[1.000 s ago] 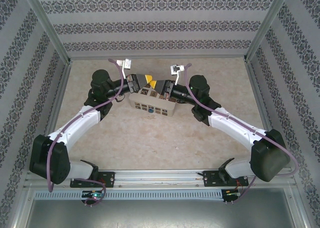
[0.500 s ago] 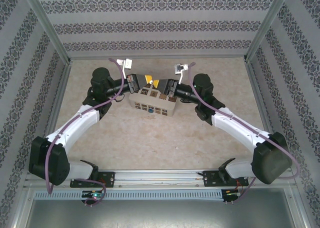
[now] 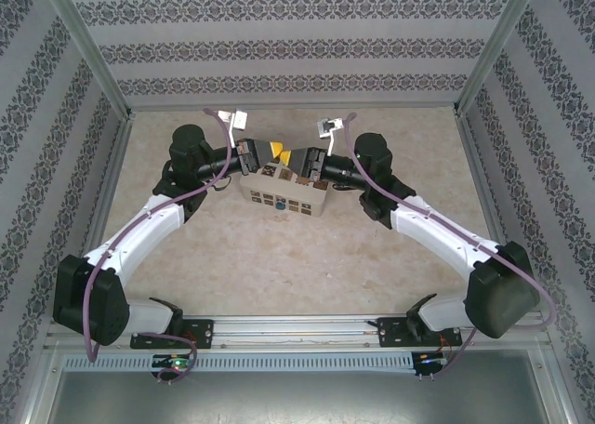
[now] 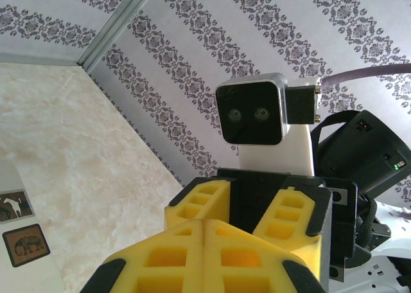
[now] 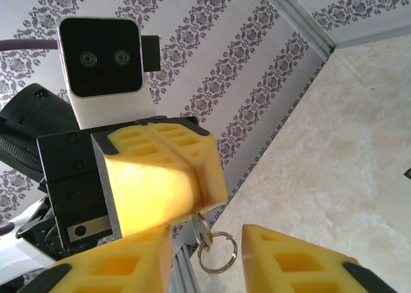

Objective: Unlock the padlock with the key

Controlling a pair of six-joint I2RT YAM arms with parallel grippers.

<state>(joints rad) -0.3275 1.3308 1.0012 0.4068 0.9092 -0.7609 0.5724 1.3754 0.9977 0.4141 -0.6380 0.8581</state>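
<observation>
My left gripper (image 3: pixel 272 149) is shut on the key (image 5: pixel 203 221). Its yellow pads are pressed together, and the key's silver ring (image 5: pixel 217 251) hangs below them in the right wrist view. Facing it over the cream box (image 3: pixel 284 190) is my right gripper (image 3: pixel 296 159), open, with its fingers standing either side of the ring and not touching it. From the left wrist camera, my shut left gripper (image 4: pixel 205 232) hides the key, and the right gripper's spread fingers (image 4: pixel 292 213) show just beyond. The small blue padlock (image 3: pixel 279 202) sits on the box's near face.
The cream box with dark animal pictures (image 4: pixel 24 243) stands at the middle back of the marbled table (image 3: pixel 279 257). Patterned walls and metal frame posts (image 3: pixel 88 47) close in the back and sides. Both arms arch in from the near corners.
My left gripper has closed fully on the key while the right gripper opened and let it go. The right gripper has drawn back slightly to the right.
</observation>
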